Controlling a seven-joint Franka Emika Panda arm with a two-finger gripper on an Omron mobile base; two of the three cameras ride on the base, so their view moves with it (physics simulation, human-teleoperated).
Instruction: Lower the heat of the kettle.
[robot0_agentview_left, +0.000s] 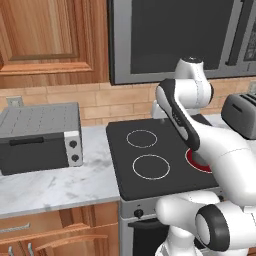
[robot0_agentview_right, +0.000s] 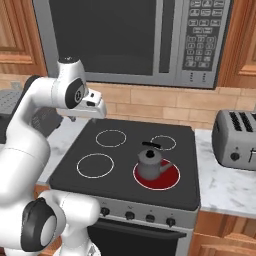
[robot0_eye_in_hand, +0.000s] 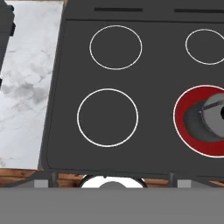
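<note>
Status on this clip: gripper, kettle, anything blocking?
Gripper state cannot be told, hand high over stove. Kettle upright on glowing red front-right burner. Knobs along stove front untouched, nothing in the way.

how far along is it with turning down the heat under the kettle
Nothing looks done: the front-right burner ring glows red under the small dark-grey metal kettle. In hand, the white arm hangs above the black stovetop, holding nothing. Left: reach the dark knobs on the stove's front panel and turn the right one down.

Brick backsplash (robot0_agentview_right: 150, 107), wooden cabinets (robot0_agentview_left: 50, 35), marble counter (robot0_agentview_left: 55, 185).
</note>
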